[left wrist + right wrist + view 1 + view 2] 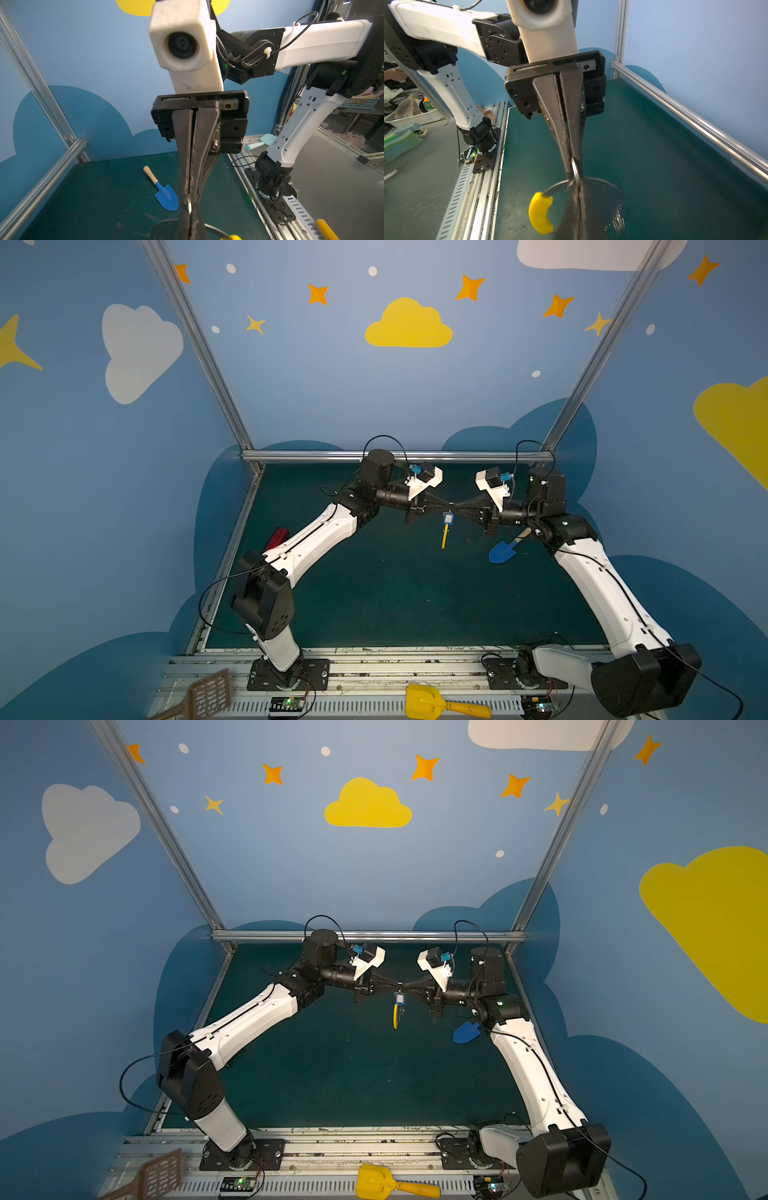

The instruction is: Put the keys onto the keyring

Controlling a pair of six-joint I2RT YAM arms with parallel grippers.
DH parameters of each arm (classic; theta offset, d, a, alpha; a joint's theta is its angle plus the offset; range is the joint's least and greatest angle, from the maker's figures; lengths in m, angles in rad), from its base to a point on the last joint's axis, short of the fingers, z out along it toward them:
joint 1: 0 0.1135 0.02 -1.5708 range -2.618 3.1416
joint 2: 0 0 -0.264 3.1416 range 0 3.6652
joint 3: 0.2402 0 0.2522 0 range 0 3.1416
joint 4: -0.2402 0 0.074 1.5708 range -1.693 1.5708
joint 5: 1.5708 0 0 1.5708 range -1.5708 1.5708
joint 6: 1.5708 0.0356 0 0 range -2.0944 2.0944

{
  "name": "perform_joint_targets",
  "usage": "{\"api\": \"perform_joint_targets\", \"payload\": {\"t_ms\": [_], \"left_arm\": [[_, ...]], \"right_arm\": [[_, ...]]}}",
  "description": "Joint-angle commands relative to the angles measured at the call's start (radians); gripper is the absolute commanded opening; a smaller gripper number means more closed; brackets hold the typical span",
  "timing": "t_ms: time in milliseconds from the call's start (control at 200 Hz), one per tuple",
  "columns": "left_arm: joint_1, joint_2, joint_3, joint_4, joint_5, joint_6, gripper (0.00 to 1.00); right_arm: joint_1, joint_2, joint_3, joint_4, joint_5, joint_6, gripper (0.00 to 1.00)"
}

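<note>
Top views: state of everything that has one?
left gripper: shut on top of the keyring
right gripper: shut, tip to tip with left gripper; hold unclear
keyring: off the mat, hanging edge-on
keys: dangling beside keyring; threaded or not, unclear
blue shovel: lying on mat
yellow scoop: lying on front rail
brown sifter: lying by front rail

No text, brand, number or sign can be read in any view. The small green package (pixel 428 105) at the left edge of the right wrist view carries light printing, too blurred to make out. The white face on the blue tag of the keys (pixel 448 517) shows no legible writing.
</note>
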Motion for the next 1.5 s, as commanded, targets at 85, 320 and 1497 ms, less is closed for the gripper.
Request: {"api": "perform_joint_targets", "payload": {"t_ms": [85, 320, 1497], "left_arm": [[0.001, -0.016, 0.016, 0.007, 0.031, 0.012, 0.04], [0.000, -0.015, 0.024, -0.001, 0.028, 0.021, 0.04], [-0.062, 0.092, 0.368, -0.762, -0.338, 0.486, 0.32]], "right_arm": [[0.003, 0.011, 0.034, 0.006, -0.050, 0.022, 0.14], [0.006, 0.028, 0.057, -0.047, -0.077, -0.013, 0.00], [0.105, 0.212, 0.435, -0.708, 0.311, -0.248, 0.00]]}}
